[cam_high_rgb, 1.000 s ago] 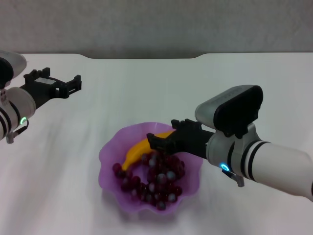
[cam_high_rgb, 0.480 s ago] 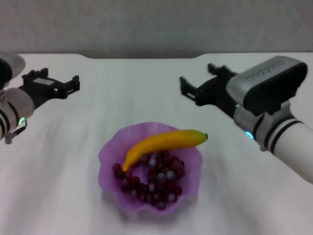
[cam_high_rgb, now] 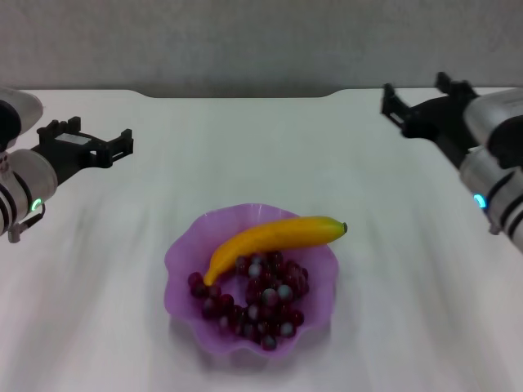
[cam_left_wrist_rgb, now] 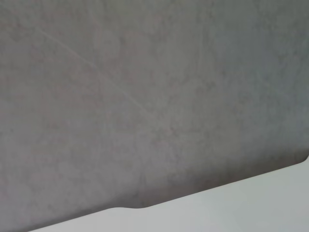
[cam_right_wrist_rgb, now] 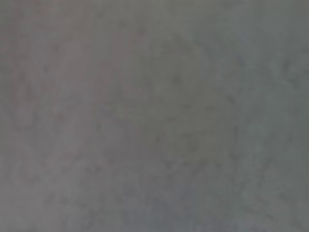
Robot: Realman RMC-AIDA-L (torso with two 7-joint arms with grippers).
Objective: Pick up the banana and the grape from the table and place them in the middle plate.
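The banana point(cam_high_rgb: 276, 235) lies in the middle plate point(cam_high_rgb: 176, 260), a purple scalloped dish on the white table point(cam_high_rgb: 245, 155), and its greenish tip pokes over the right rim. The grape bunch point(cam_high_rgb: 260, 300) lies in the same plate, just in front of the banana and touching it. My right gripper point(cam_high_rgb: 413, 100) is open and empty, raised at the back right, well away from the plate. My left gripper point(cam_high_rgb: 114, 144) is open and empty at the left, parked above the table. Neither wrist view shows the fruit or the plate.
The table's notched back edge point(cam_high_rgb: 245, 94) runs behind the plate, with a grey wall beyond it. The left wrist view shows that wall and a strip of table point(cam_left_wrist_rgb: 251, 203). The right wrist view shows only grey wall.
My right gripper has left the banana in the plate, then lifted and drawn back to the far right. The left arm has not moved.
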